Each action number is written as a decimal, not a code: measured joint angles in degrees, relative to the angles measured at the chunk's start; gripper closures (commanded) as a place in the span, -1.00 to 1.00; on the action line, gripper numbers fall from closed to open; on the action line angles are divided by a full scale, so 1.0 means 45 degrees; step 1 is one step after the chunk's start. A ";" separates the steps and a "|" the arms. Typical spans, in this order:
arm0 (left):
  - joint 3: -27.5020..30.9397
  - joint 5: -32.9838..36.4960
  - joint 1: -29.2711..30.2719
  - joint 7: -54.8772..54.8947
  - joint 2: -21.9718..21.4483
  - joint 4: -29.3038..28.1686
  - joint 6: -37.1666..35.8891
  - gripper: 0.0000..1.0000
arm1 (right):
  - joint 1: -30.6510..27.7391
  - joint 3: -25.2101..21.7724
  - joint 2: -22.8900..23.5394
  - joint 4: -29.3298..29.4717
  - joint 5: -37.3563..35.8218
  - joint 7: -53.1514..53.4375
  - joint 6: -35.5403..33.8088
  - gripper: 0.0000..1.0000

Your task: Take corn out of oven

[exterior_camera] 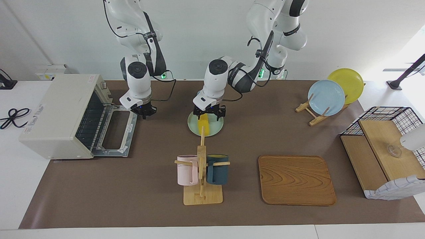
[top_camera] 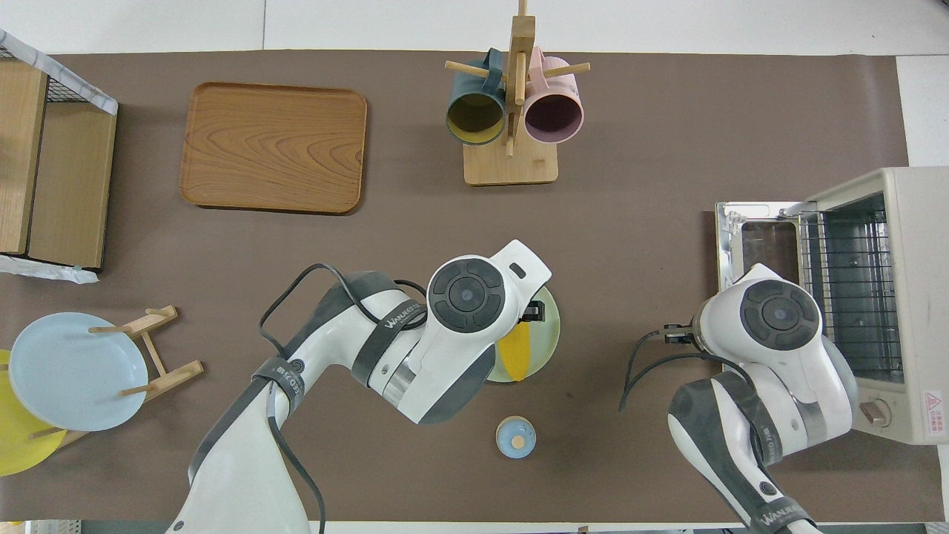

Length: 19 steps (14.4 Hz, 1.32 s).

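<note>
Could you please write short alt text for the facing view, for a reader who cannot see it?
The left gripper, open, is down over a bright yellow corn cob lying on a pale green round plate mid-table. The right gripper, shut, hangs by the lowered door of the empty off-white toaster oven.

Matt brown cloth-like table cover point(exterior_camera: 132, 186). Smooth grained wood tray point(exterior_camera: 296, 179), pale wood mug rack point(exterior_camera: 202, 186). Off-white painted metal oven point(exterior_camera: 56, 116), wire rack inside. Glossy plates point(exterior_camera: 326, 97). Bright yellow bumpy corn point(exterior_camera: 203, 124). Glossy white plastic arms.
</note>
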 measured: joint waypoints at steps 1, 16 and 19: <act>0.0002 0.0000 -0.0067 0.0000 0.0000 0.0002 0.0001 -1.00 | -0.0152 -0.0001 0.0001 -0.0114 -0.0257 0.0000 0.0125 1.00; 0.0084 0.0000 -0.0384 -0.0036 0.0631 0.0017 0.0718 -1.00 | -0.0227 0.0314 -0.0399 0.2766 -0.2235 -0.1040 -0.4527 1.00; 0.0076 0.0000 -0.0391 -0.0037 0.0674 0.0017 0.0773 -1.00 | -0.0661 0.0014 -0.1088 0.3150 -0.2271 -0.2690 -0.5187 1.00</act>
